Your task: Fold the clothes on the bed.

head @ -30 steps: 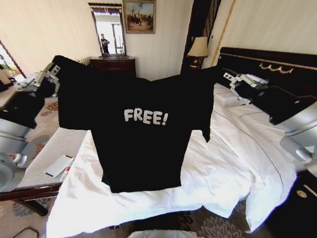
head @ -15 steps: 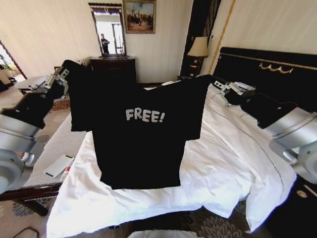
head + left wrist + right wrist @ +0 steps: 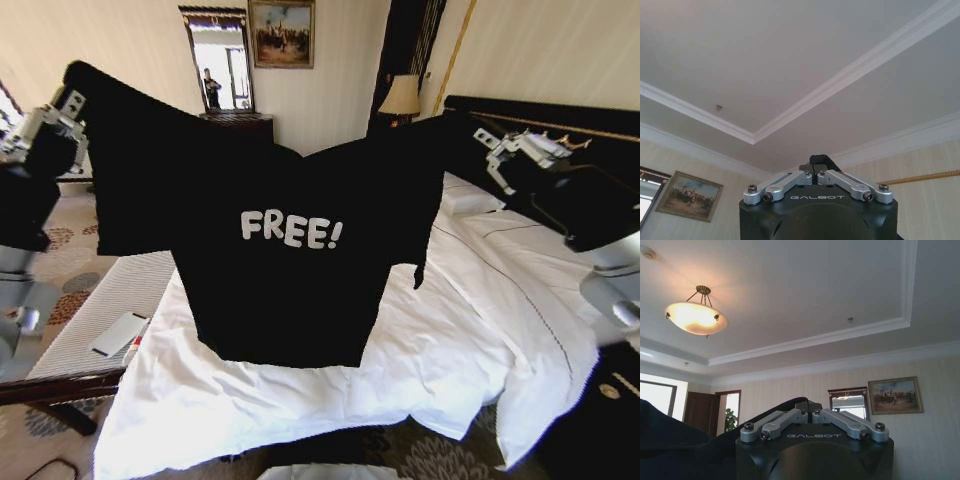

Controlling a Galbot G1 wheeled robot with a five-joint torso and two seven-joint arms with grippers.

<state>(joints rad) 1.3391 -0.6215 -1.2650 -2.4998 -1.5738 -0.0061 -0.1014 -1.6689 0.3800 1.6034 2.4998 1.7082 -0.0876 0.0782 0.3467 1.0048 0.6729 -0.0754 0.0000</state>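
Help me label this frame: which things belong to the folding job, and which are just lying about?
Job: black T-shirt, held up spread by the left pincer and right pincer; bed.
Lying about: white card on the striped bench, lamp, painting.

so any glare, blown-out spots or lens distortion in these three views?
Head view: wide-angle bending at the edges, the mirror window clipped to white, the T-shirt a flat black with only its lettering readable. Right wrist view: lit ceiling lamp glows with a soft halo, window at the edge washed out. Left wrist view: even ceiling light, no glare.
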